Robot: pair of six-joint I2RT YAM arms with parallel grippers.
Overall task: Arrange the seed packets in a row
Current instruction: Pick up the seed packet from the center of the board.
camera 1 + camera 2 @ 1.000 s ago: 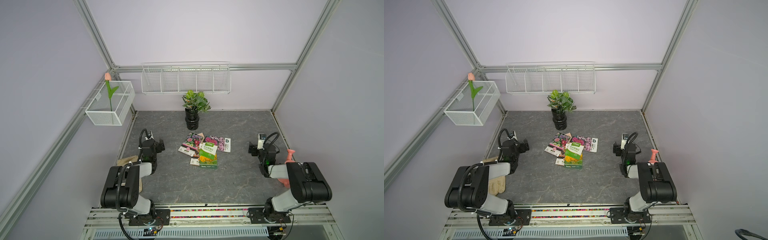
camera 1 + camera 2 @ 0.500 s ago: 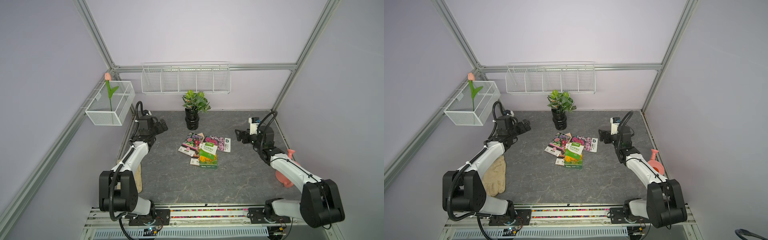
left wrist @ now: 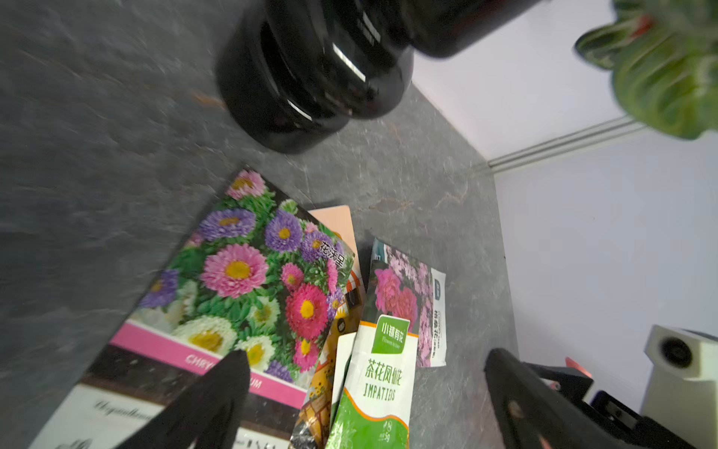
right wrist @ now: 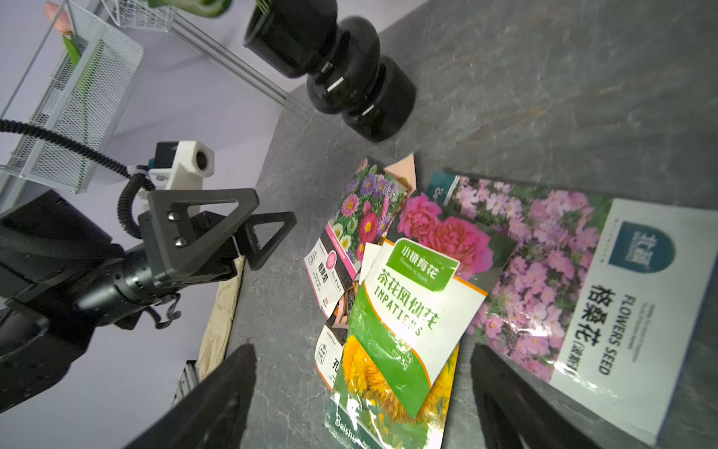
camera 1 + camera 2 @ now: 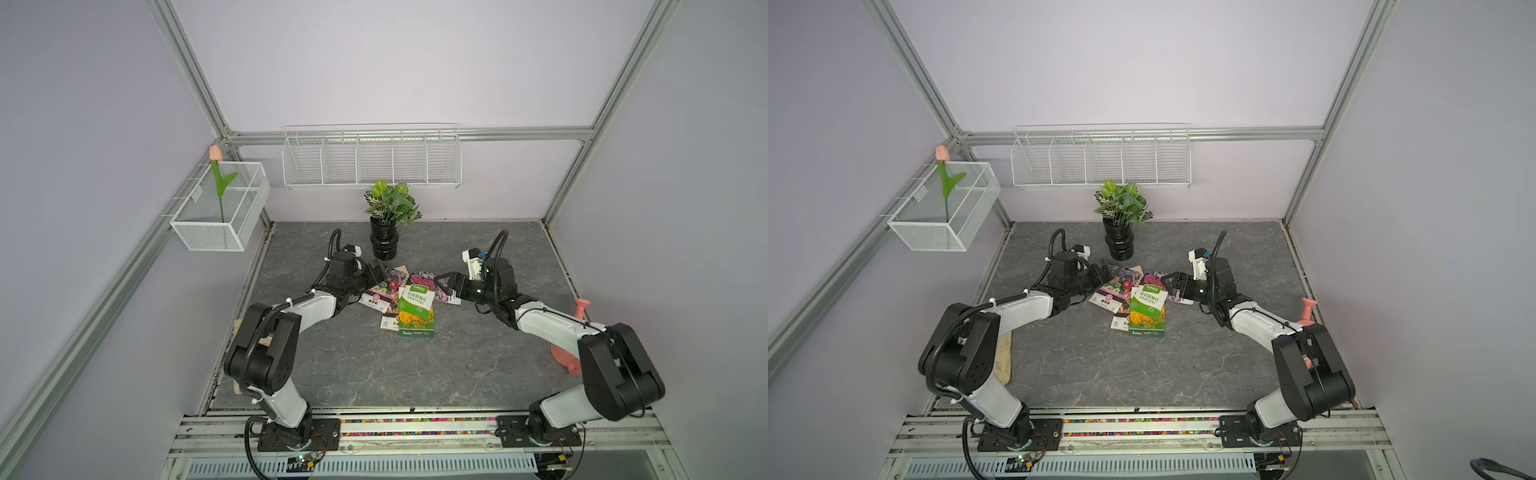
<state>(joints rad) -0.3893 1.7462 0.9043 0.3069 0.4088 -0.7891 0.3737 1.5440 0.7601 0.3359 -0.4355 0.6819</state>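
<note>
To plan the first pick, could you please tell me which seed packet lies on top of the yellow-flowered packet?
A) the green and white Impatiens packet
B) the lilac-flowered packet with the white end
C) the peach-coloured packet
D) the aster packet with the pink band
A: the glossy green and white Impatiens packet overlaps the yellow-flowered packet and the pink rose packet, and nothing covers it.

Two black-and-white arms
The left arm (image 5: 311, 309) and right arm (image 5: 548, 330) have white links, black joints, corrugated black cables (image 4: 58, 142), white wrist cameras (image 4: 186, 159) and black triangular jaws with silver screws (image 4: 178, 243).
</note>
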